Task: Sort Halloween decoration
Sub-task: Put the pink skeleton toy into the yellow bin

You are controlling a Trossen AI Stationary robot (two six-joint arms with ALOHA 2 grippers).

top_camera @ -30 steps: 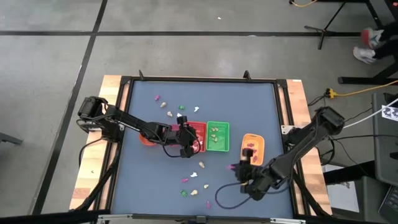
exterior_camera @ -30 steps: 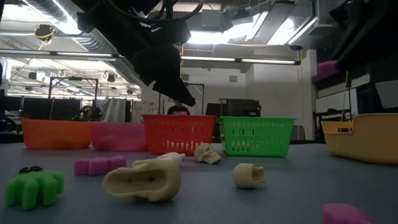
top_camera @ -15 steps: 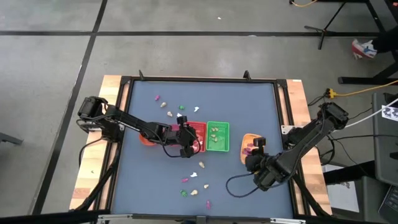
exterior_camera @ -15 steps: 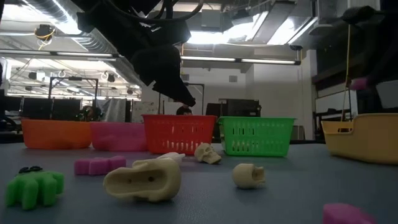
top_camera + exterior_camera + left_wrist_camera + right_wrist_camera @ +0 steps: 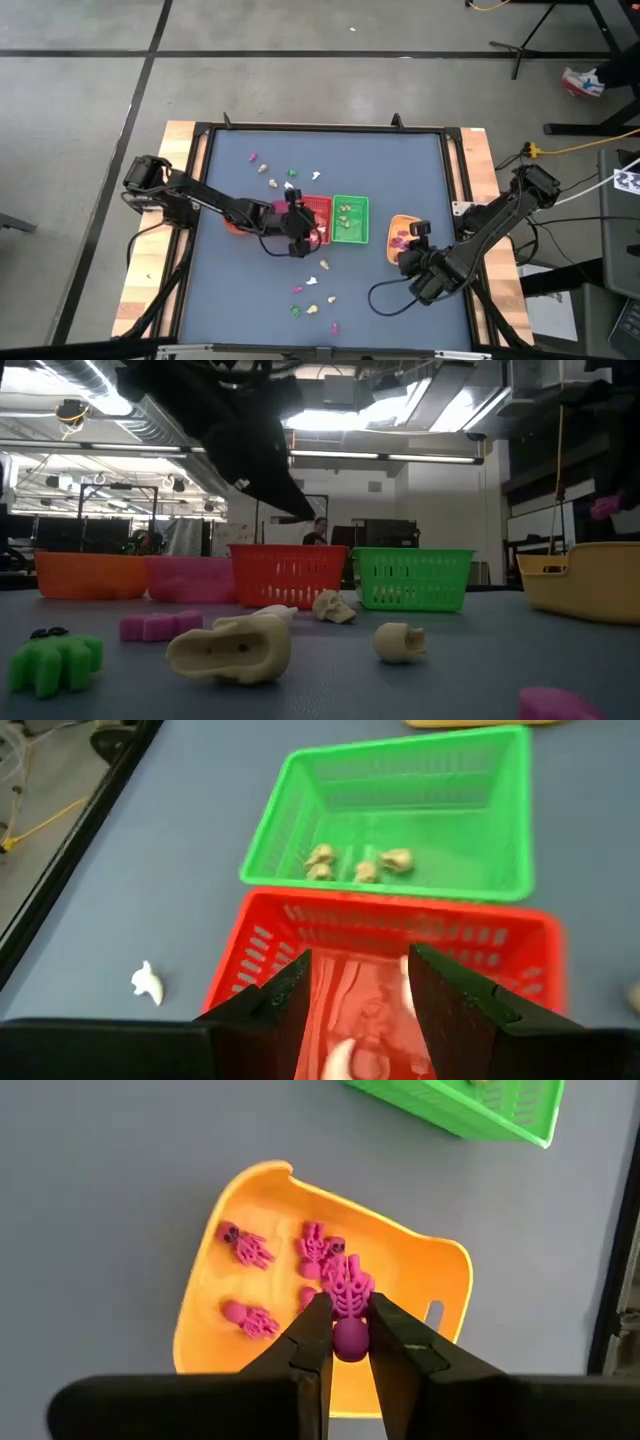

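Note:
My right gripper (image 5: 350, 1335) is shut on a magenta skeleton trinket (image 5: 348, 1292) and hangs over the yellow-orange tray (image 5: 210, 1250), where several magenta skeletons lie. In the high view it (image 5: 411, 243) is at the tray's near end. My left gripper (image 5: 360, 990) stands open above the red basket (image 5: 480, 945), which holds white pieces (image 5: 345, 1062). The green basket (image 5: 400, 780) holds four cream skulls (image 5: 365, 865). Loose trinkets lie on the mat near (image 5: 312, 293) and far (image 5: 275, 172). My right gripper pinches the magenta skeleton by its rounded head end (image 5: 350, 1342) between the two fingers. The ribbed body (image 5: 347, 1290) sticks out forward past the fingertips. The trinket is lifted clear above the yellow-orange tray (image 5: 585, 580).
An orange bowl (image 5: 85, 575) and a pink bowl (image 5: 190, 580) sit left of the red basket (image 5: 285, 575). Near the table's near edge lie a green trinket (image 5: 55, 660), a pink block (image 5: 160, 625), cream skulls (image 5: 230, 648) and one white piece (image 5: 148, 982).
My right gripper has moved toward the table's right and far side, carrying the magenta trinket over the yellow-orange tray. My left gripper has shifted slightly toward the near edge, over the red basket, and risen a little.

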